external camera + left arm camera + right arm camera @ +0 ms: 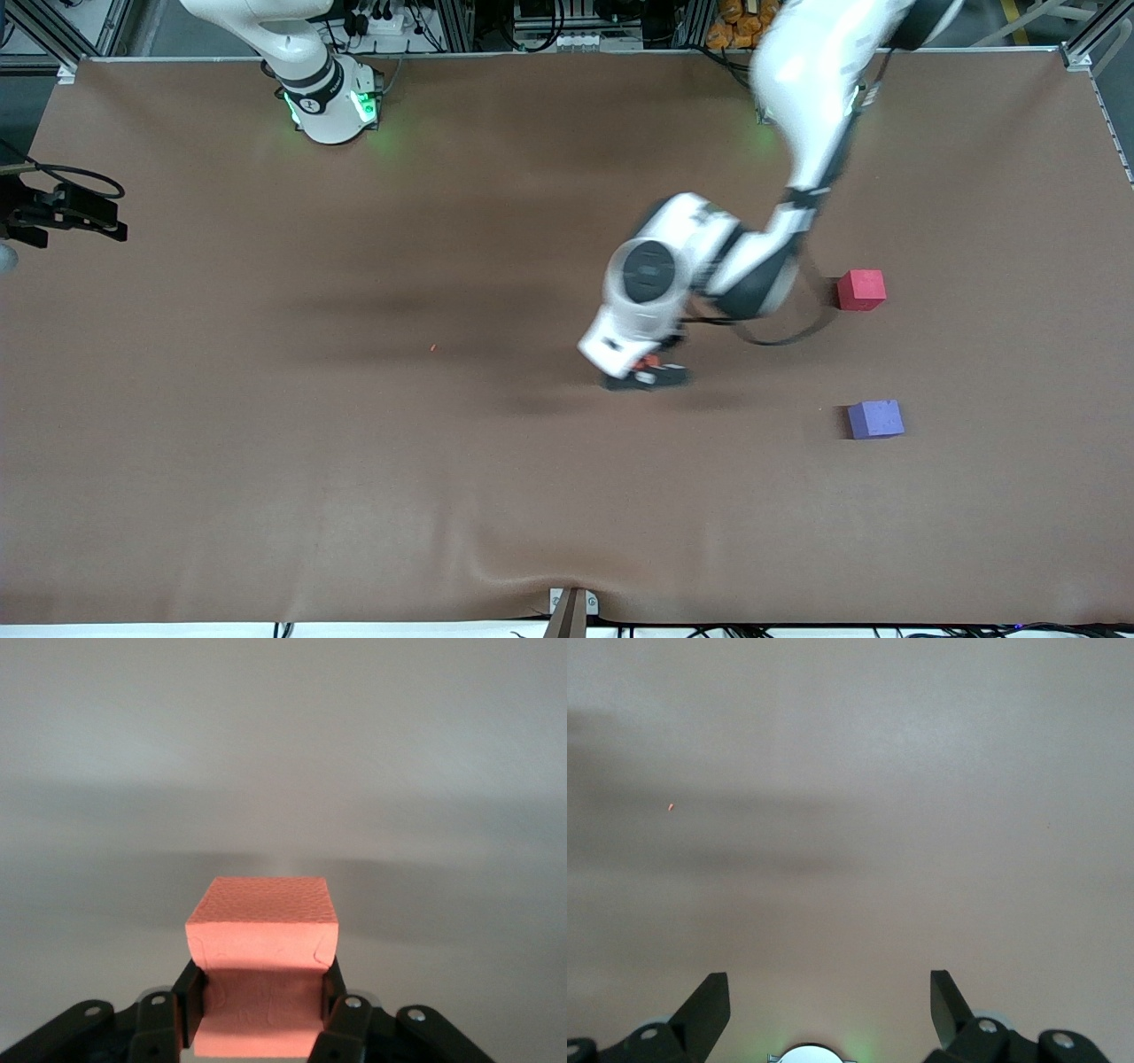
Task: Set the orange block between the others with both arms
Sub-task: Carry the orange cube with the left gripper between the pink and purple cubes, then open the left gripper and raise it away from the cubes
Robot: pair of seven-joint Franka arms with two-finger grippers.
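So, left gripper point(649, 376) is up over the brown table point(266, 443) near its middle, with the orange block point(261, 970) clamped between its two fingers point(189, 1001). In the left wrist view the pads press into the block's opposite sides and the foam dents slightly where they bite. From the front view only a sliver of orange shows under the wrist, but the block is held clear of the table.

Red block point(861, 290) sits toward the left arm's end of the table from that gripper and farther from the front camera than it. Purple block point(875, 419) is also toward the left arm's end, nearer the front camera than the gripper. The two are well apart from each other, with bare table between them, and both are well apart from the gripper.

Right gripper point(830, 1010) waits with its fingers spread wide, nothing between them, looking down at bare table. A tiny orange speck point(433, 347) lies on the table toward the right arm's end from the left gripper.
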